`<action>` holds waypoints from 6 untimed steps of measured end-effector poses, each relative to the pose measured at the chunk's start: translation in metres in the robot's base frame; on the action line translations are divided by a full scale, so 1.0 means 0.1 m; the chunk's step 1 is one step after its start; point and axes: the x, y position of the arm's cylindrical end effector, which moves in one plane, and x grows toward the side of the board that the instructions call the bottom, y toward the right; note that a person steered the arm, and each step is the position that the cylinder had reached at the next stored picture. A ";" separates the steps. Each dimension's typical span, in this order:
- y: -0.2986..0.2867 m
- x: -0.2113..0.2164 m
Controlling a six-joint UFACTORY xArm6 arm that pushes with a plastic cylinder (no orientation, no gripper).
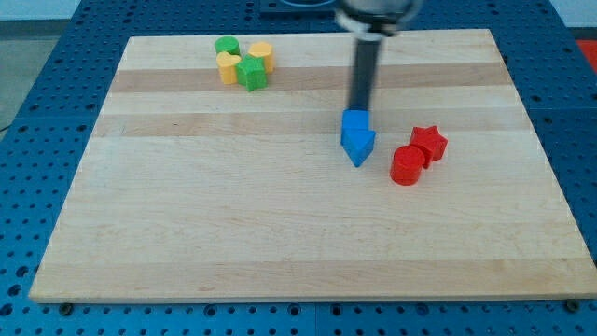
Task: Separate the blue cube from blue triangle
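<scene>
Board: wooden board (280, 233) on a blue pegboard surface (37, 93), seen at a slant from the view's bottom.
Rod: dark, straight, coming down from the view's top, right of centre.
Tip: my tip (358, 110) at the top edge of the blue cube, touching or just short of it, cannot tell which; holding nothing, just a bare rod.
Blue cube: blue cube (355, 123) right of the board's centre, directly below the tip in the view.
Blue triangle: blue triangle (359, 147) pressed against the cube's lower side, pointing to the view's bottom; pair touching, not separated.
Red pair: red cylinder (407, 165) and red star (429, 143) just right of the blue pair, touching each other, apart from the blues.
Top-left cluster: green cylinder (227, 46), yellow hexagon (261, 53), yellow heart (228, 67), green star (251, 72), packed together near the board's top edge, well apart from the tip.
</scene>
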 end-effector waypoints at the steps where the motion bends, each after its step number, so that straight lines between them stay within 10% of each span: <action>1: 0.30 -0.04; 2: 1.12 0.27; 5: -0.62 0.26; 6: -0.12 0.27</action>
